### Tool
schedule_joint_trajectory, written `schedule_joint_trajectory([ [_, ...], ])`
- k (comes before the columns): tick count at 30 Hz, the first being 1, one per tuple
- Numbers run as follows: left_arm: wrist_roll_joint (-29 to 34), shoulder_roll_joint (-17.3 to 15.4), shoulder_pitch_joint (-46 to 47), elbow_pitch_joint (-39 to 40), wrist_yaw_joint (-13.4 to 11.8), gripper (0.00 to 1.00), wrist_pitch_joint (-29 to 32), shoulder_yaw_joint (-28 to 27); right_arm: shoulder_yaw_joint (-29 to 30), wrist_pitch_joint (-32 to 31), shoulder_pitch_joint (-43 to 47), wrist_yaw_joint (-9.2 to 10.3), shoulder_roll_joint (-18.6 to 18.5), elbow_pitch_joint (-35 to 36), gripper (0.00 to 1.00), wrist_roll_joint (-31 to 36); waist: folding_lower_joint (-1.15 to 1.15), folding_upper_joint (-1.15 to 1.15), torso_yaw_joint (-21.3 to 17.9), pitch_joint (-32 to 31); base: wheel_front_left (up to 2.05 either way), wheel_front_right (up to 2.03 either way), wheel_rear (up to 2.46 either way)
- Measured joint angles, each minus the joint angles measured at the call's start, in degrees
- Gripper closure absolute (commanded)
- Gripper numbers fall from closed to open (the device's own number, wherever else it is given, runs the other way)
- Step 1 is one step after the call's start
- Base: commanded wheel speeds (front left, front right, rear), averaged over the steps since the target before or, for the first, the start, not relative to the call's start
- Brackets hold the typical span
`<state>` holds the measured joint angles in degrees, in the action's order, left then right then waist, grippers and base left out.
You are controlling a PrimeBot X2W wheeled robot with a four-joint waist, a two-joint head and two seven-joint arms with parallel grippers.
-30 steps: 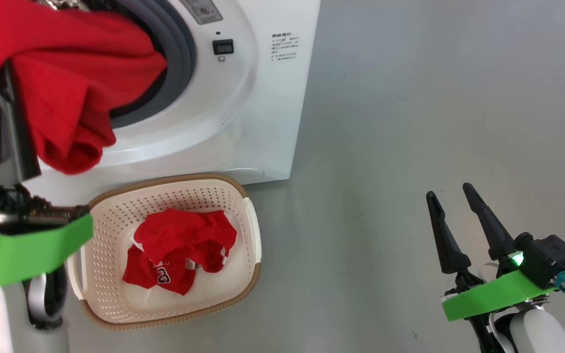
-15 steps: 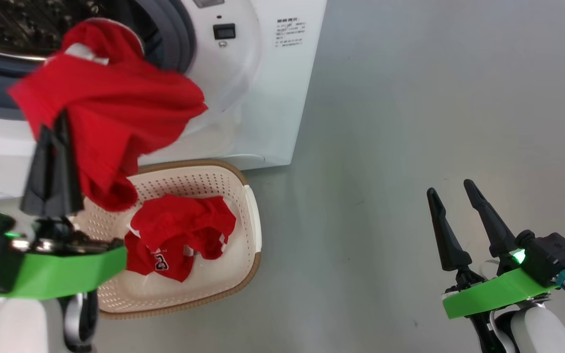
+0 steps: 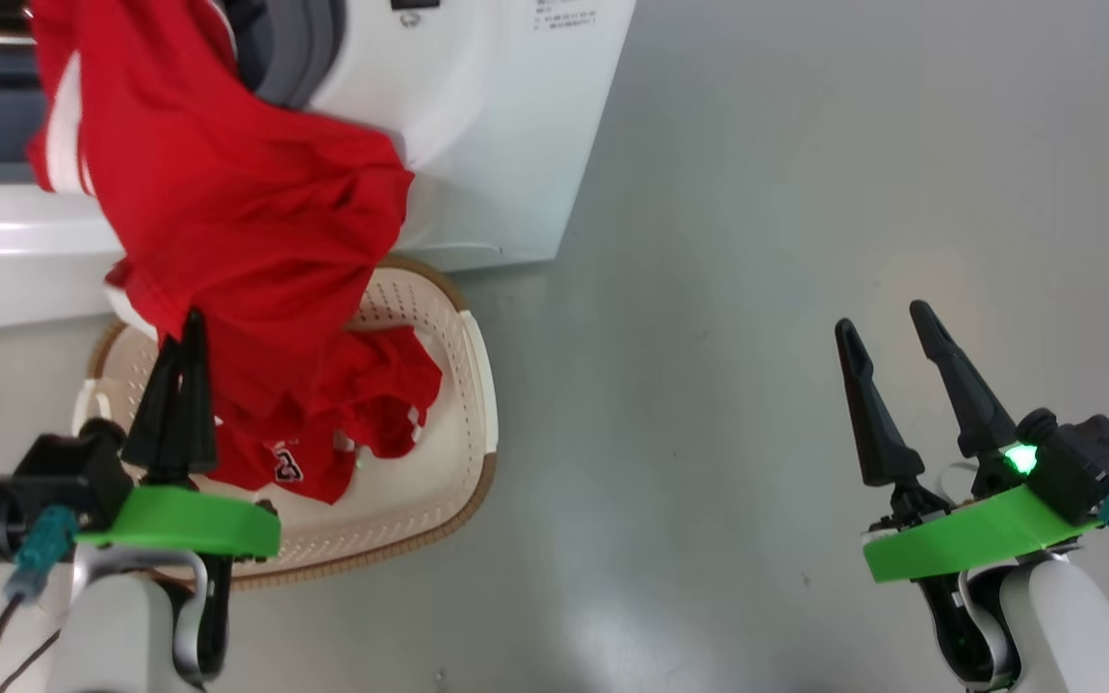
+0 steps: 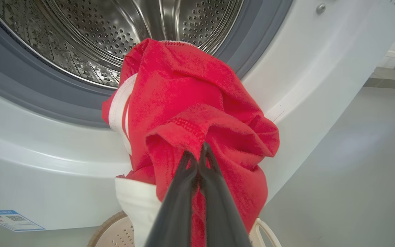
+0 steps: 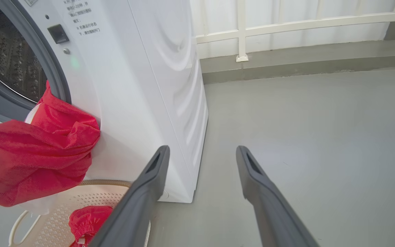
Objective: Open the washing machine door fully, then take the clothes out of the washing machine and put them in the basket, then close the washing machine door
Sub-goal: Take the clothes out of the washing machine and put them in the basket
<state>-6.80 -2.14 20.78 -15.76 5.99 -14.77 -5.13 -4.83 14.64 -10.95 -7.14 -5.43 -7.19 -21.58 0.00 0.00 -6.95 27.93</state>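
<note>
Two dark fingers of the left gripper [image 4: 198, 151] are pinching shut on a fold of the red garment [image 3: 246, 212], which is hanging in the air in front of the washing machine [image 3: 487, 115] mouth and above the basket [image 3: 480, 375]. Cloth is draping limp: judged light, soft, apt to slide out of a thin pinch; a bunched fold or hem looks the safer hold. Second red jersey [image 3: 376, 390] is lying in the basket. Right gripper [image 3: 882, 320] is idling well apart over the floor [image 3: 709, 289], jaws spread, holding nothing.
</note>
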Motion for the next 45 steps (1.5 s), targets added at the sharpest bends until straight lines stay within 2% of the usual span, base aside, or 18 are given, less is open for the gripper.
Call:
schedule_joint_trajectory([
  [15,3.3,-0.1,12.0,-23.2,0.1,1.00,0.0,-2.3,-0.4,0.0,-4.4,0.00,0.6,0.8,0.00,-0.2,0.00,0.00,-1.7,8.5,0.00,0.00,0.00],
  [22,3.7,-1.0,17.6,-31.1,0.2,1.00,0.0,-2.4,-1.1,0.0,-6.1,0.00,0.8,1.1,0.00,-0.2,0.00,0.00,-2.5,11.8,0.00,0.00,0.00],
  [24,3.8,-1.2,18.9,-32.7,0.1,0.96,0.0,-2.5,-1.2,0.0,-6.1,0.00,0.8,1.1,0.00,-0.2,0.00,0.00,-2.7,12.5,0.00,0.00,0.00],
  [25,3.8,-1.3,19.6,-33.4,0.1,0.94,0.0,-2.5,-1.3,0.0,-6.1,0.00,0.8,1.1,0.00,-0.2,0.00,0.00,-2.8,12.8,0.00,0.00,0.00],
  [28,3.8,-2.1,21.5,-35.2,0.0,0.76,0.0,-2.7,-1.4,0.0,-6.4,0.00,0.9,1.1,0.00,-0.6,0.00,0.00,-3.0,13.7,0.00,0.00,0.00],
  [29,3.8,-2.3,22.0,-35.7,-0.1,0.65,0.0,-2.7,-1.5,0.0,-6.8,0.00,1.0,1.1,0.00,-0.6,0.00,0.00,-3.1,14.0,0.00,0.00,0.00],
  [30,3.8,-2.6,22.9,-36.5,-0.2,0.40,0.0,-2.8,-1.6,0.0,-7.5,0.00,1.0,1.2,0.00,-0.6,0.00,0.00,-3.4,14.4,0.00,0.00,0.00],
  [31,3.8,-2.6,23.2,-36.7,-0.2,0.23,0.0,-2.8,-1.6,0.0,-7.6,0.00,1.0,1.2,0.00,-0.6,0.00,0.00,-3.5,14.6,0.00,0.00,0.00],
  [32,3.8,-2.6,23.4,-36.9,-0.5,0.09,0.0,-2.8,-1.6,0.0,-7.6,0.00,1.0,1.2,0.00,-0.6,0.00,0.00,-3.5,14.7,0.00,0.00,0.00],
  [33,3.8,-2.6,23.6,-37.1,-0.5,0.00,0.0,-2.8,-1.6,0.0,-7.6,0.00,1.0,1.2,0.00,-0.6,0.00,0.00,-3.6,14.8,0.00,0.00,0.00],
  [45,3.8,-2.4,24.0,-37.5,-0.5,0.00,0.0,-2.9,-1.6,0.0,-7.6,0.00,1.3,0.9,0.00,-0.6,0.00,0.00,-3.4,13.6,0.00,0.00,0.00],
])
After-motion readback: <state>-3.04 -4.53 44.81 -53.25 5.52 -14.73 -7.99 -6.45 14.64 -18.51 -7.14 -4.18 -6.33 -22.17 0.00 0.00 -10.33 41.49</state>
